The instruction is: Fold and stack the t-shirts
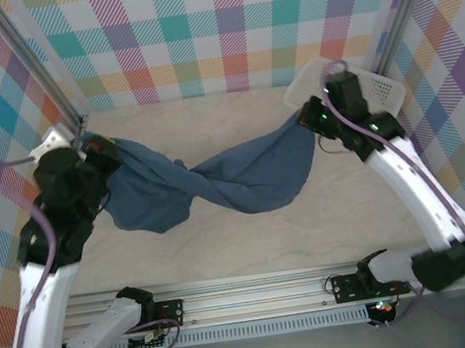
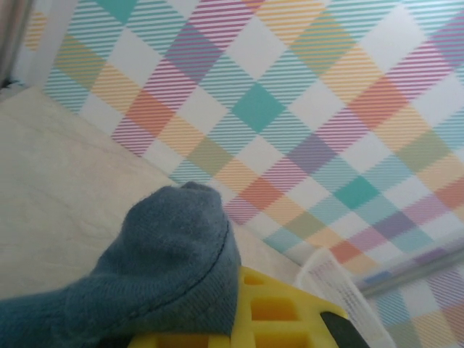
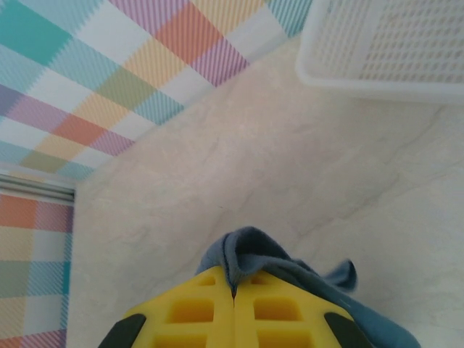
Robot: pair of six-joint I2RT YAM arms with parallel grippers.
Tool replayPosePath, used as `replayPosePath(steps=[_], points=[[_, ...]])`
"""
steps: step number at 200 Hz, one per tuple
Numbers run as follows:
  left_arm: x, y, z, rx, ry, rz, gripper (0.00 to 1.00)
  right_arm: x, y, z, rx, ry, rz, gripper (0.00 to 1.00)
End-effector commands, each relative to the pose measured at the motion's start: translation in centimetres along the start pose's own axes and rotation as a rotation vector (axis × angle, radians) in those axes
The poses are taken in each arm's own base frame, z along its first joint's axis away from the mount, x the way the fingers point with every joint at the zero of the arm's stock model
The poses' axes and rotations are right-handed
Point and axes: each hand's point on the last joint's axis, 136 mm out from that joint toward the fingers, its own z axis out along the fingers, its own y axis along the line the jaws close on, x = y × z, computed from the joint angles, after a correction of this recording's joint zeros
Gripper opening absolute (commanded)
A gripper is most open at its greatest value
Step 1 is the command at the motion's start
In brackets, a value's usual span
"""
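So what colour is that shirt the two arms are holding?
The t-shirt is plain dark teal-blue, no print; the top external view shows it best.

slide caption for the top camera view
The left gripper and right gripper stretch a twisted blue t-shirt between them over the table, white basket at far right.

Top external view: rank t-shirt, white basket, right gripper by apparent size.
1. t-shirt, stretched and twisted.
2. white basket, partly hidden by the right arm.
3. right gripper, shut on the t-shirt.
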Motion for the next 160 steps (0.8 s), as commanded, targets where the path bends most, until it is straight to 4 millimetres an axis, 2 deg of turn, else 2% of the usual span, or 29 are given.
replayPosePath(steps=[1,6,19,25,34,38,44,55,66,76,91,107,121,145,160], points=[[2.1,4.7,9.0,-0.245,0.083,-0.111,0.0,1.0,-0.5,9.2,0.052,0.13,0.039,0.0],[2.6,6.1,11.1,-0.291,0.109,-0.141,0.0,1.1,-0.5,11.5,0.057,0.158,0.047,0.04],[4.1,9.5,16.0,-0.382,0.177,-0.234,0.0,1.6,-0.5,16.6,0.058,0.252,0.054,0.22],[4.6,10.5,18.3,-0.374,0.211,-0.271,0.0,1.8,-0.4,18.2,0.058,0.288,0.043,0.3],[5.5,12.0,21.4,-0.375,0.266,-0.313,0.09,2.3,-0.6,20.0,0.088,0.323,0.018,0.38],[5.6,12.6,22.2,-0.389,0.283,-0.326,0.15,2.3,-0.6,20.5,0.099,0.327,0.007,0.4],[6.3,13.9,23.5,-0.419,0.32,-0.344,0.29,2.4,-0.7,20.7,0.107,0.33,-0.004,0.44],[6.7,14.5,24.7,-0.427,0.367,-0.343,0.52,2.5,-1.0,20.2,0.117,0.319,-0.007,0.5],[6.7,14.2,24.5,-0.424,0.378,-0.301,0.6,3.3,-1.6,19.0,0.123,0.321,-0.008,0.55],[7.0,14.0,23.4,-0.421,0.394,-0.283,0.63,4.7,-2.4,17.4,0.132,0.336,-0.005,0.55],[8.5,14.4,20.1,-0.48,0.428,-0.25,0.63,8.7,-4.5,15.0,0.164,0.4,0.002,0.55],[11.6,15.2,15.3,-0.581,0.485,-0.218,0.62,13.7,-6.9,11.9,0.208,0.481,0.007,0.56],[15.4,16.3,10.9,-0.662,0.555,-0.197,0.61,17.4,-8.7,9.7,0.24,0.538,-0.001,0.57],[21.6,18.6,4.5,-0.759,0.7,-0.218,0.62,21.2,-11.3,8.2,0.279,0.618,0.04,0.59],[23.6,20.4,1.6,-0.811,0.749,-0.259,0.64,22.3,-11.8,8.4,0.276,0.652,0.043,0.6]])
